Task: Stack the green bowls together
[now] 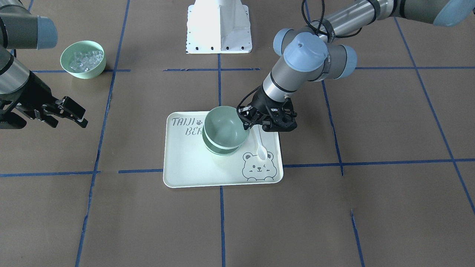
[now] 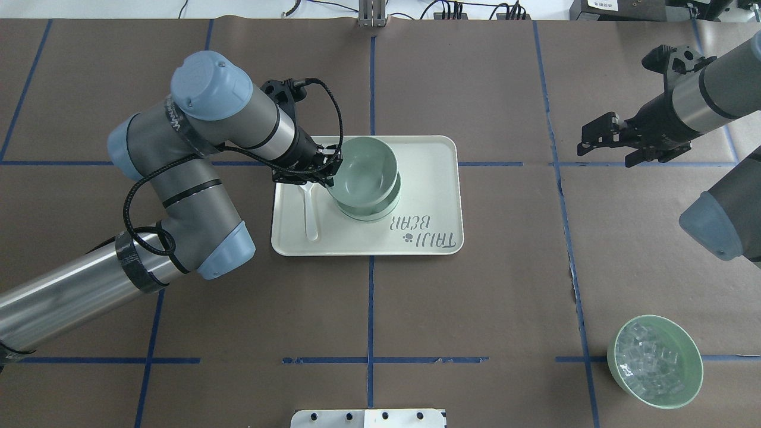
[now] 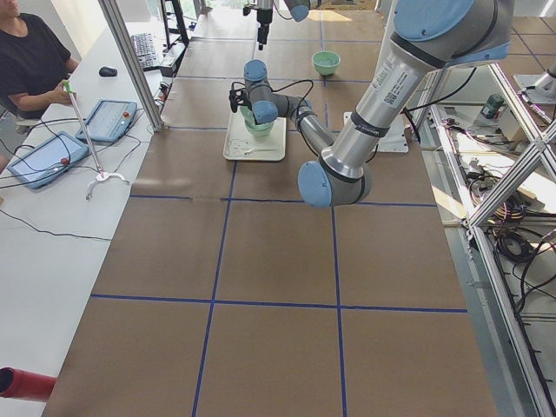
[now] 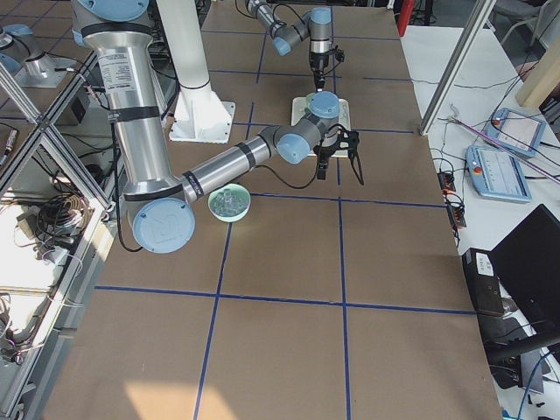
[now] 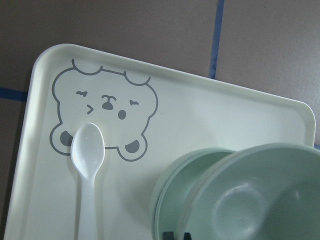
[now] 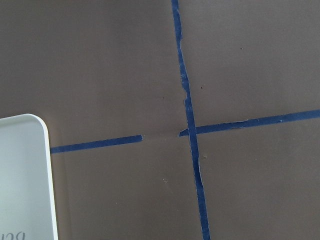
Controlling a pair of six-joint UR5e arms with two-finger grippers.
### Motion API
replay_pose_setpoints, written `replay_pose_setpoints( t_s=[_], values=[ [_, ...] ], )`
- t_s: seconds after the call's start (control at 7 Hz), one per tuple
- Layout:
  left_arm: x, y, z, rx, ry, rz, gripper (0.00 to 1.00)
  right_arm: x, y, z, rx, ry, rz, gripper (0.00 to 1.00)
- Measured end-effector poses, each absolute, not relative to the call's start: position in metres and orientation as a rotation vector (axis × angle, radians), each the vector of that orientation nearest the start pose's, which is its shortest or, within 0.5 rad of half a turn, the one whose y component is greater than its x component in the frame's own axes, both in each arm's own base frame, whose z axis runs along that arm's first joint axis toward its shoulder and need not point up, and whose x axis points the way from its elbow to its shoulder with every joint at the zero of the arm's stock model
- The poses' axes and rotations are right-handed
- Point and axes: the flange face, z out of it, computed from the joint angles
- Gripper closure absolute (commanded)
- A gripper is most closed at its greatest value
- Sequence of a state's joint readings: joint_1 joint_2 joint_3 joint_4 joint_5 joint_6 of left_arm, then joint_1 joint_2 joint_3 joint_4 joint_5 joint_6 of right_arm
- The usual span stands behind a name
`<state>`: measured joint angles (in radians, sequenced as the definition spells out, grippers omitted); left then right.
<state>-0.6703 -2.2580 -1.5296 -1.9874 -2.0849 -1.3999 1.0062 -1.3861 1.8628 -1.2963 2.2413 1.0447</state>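
Observation:
A pale green bowl (image 1: pixel 222 125) hangs tilted over the other green bowls (image 1: pixel 221 149), which sit nested on the bear-print tray (image 1: pixel 185 167). My left gripper (image 1: pixel 248 121) is shut on the tilted bowl's rim, on the spoon's side. In the overhead view the held bowl (image 2: pixel 364 172) overlaps the nested bowls (image 2: pixel 373 212), with my left gripper (image 2: pixel 329 171) at its left rim. The left wrist view shows the held bowl (image 5: pixel 260 200) above the lower one (image 5: pixel 187 182). My right gripper (image 1: pixel 74 113) is open and empty, well away from the tray.
A white plastic spoon (image 1: pixel 261 148) lies on the tray beside the bowls. A green bowl of clear cubes (image 1: pixel 83 59) stands on the table near my right arm. The white robot base (image 1: pixel 219 26) is at the table's robot side.

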Motion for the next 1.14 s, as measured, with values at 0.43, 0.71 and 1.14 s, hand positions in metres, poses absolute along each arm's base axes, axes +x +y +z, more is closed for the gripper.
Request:
replay_pose_setpoints(
  t_s=[0.43,0.71,1.14],
  values=[
    [0.512,-0.5,0.212,0.015,1.123,-0.17,0.01,-0.235,-0.505,0.389,0.041,-0.962,0.191,0.0],
    [0.515,-0.499,0.215,0.014,1.116,-0.172,0.0,-0.235,-0.505,0.39,0.04,-0.962,0.191,0.0],
    [0.457,-0.506,0.226,0.086,1.126,-0.157,0.0,-0.217,-0.509,0.402,0.052,-0.948,0.189,0.0]
  ],
)
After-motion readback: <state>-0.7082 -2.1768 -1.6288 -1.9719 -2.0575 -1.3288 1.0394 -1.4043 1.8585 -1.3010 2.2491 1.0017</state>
